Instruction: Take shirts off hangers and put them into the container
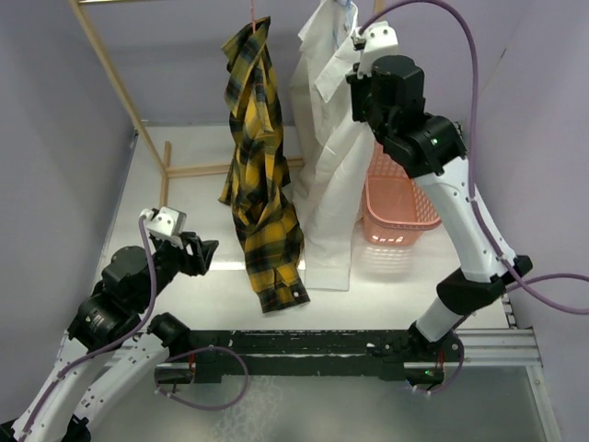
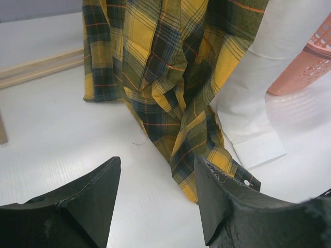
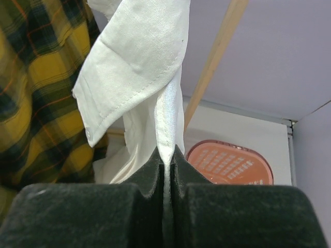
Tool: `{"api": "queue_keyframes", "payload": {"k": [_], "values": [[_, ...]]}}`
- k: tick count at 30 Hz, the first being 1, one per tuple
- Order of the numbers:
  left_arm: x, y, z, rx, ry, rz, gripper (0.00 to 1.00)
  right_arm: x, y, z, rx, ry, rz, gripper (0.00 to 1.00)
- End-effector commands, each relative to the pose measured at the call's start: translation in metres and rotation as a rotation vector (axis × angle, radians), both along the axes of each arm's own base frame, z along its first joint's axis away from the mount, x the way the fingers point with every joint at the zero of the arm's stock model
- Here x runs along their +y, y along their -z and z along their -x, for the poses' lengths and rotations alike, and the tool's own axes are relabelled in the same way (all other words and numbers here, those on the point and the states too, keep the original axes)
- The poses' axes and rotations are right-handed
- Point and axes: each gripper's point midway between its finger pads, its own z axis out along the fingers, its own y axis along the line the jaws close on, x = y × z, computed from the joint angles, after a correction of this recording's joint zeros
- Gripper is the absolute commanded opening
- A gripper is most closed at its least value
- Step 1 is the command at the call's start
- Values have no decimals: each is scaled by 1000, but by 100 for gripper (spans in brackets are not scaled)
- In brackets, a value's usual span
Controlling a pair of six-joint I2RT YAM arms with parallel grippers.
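The white shirt (image 1: 324,157) hangs up high at the back of the table (image 1: 175,198). Its bottom end reaches down to the tabletop. The right gripper (image 3: 168,157) is up by the collar. Its two fingers are pressed tight together, and they pinch a fold of the white cloth. The yellow and black plaid shirt (image 1: 259,175) hangs just beside it on the left, from a thin pink-red hanger (image 1: 252,13). The pink basket (image 1: 401,210) sits on the table on the right, close to the white shirt. The left gripper (image 2: 158,168) is down low, near the plaid shirt's bottom end. Its fingers are spread apart and hold nothing. A wooden pole (image 1: 109,78) slants up on the left.
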Motion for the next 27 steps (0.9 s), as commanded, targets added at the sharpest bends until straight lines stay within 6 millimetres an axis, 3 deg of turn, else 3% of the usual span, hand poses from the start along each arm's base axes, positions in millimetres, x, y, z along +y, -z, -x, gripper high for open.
{"api": "queue_keyframes", "payload": {"k": [1,6,10,16,19,24,27], "values": [[-3,-18,0,-88,31,22,63,-10,-39,53,-63,-94,-143,0],[-8,-28,2,-133,64,30,72,-23,-22,98,4,-158,-174,0],[-22,-50,-3,-235,135,40,75,-21,4,136,102,-272,-201,0],[-63,-111,-24,-375,297,-3,82,-15,55,201,243,-474,-247,0],[-79,-140,-39,-412,337,-38,83,-16,69,236,296,-568,-275,0],[-96,-182,-56,-506,374,-55,84,-44,72,277,292,-566,-304,0],[-112,-196,-64,-523,423,-55,83,-52,67,292,284,-577,-327,0]]}}
